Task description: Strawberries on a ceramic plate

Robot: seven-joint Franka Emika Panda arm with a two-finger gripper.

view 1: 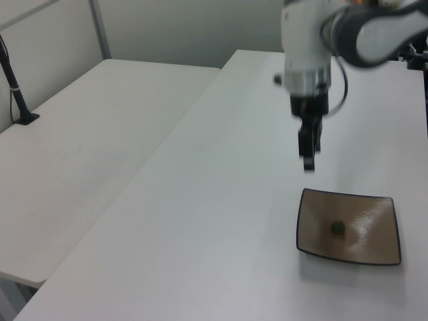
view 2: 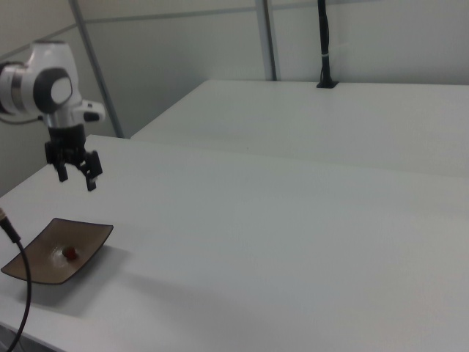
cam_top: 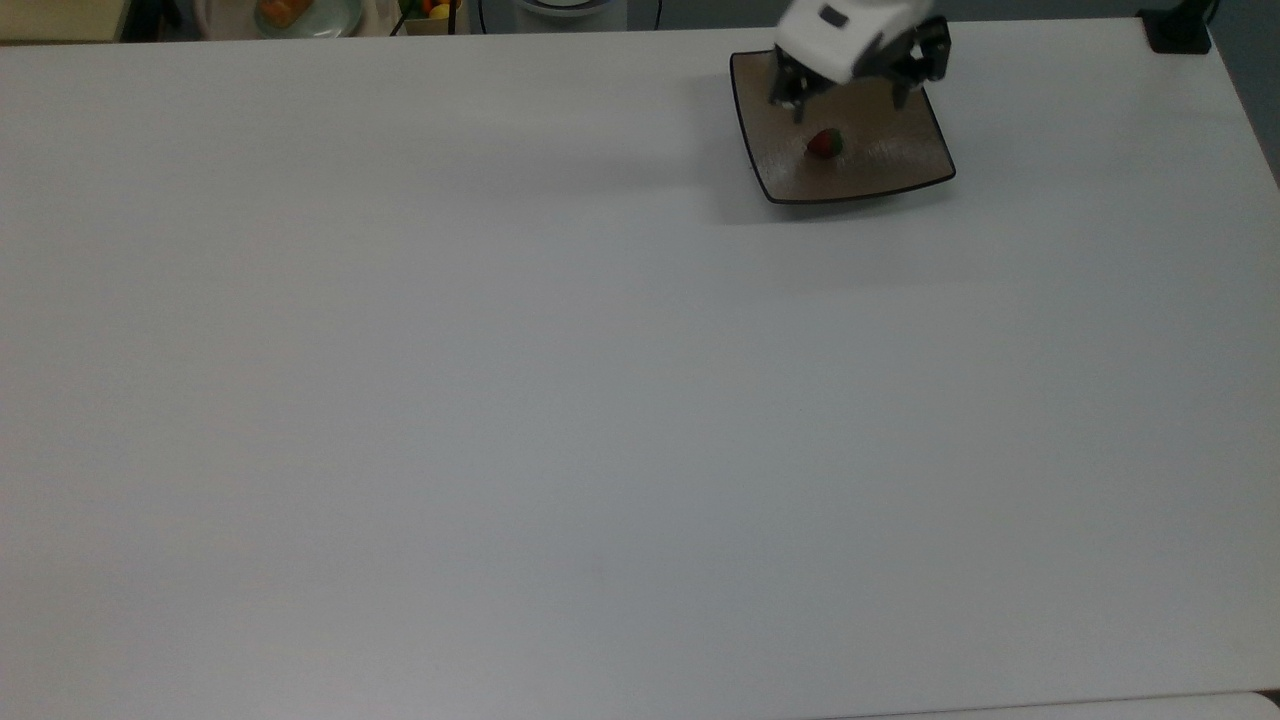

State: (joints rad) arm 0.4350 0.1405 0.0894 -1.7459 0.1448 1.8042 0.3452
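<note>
A small red strawberry [cam_top: 824, 143] with a green cap lies near the middle of the square brown ceramic plate [cam_top: 885, 160], right of centre at the back of the top view. My gripper [cam_top: 850, 95] hangs open and empty well above the plate's back half, nothing between its fingers. In the left view the strawberry [view 1: 337, 227] rests on the plate [view 1: 368, 246], and the gripper [view 1: 309, 159] hovers high above the plate's far left corner. In the right view the open gripper [view 2: 77, 178] floats above the plate [view 2: 40, 270] holding the strawberry [view 2: 70, 253].
A black clamp base [cam_top: 1180, 30] sits at the table's back right corner in the top view. Dishes with food [cam_top: 290, 12] stand beyond the back edge. A second white table [view 1: 80, 154] adjoins on the left view's left. A dark cable [view 2: 16, 293] hangs near the plate.
</note>
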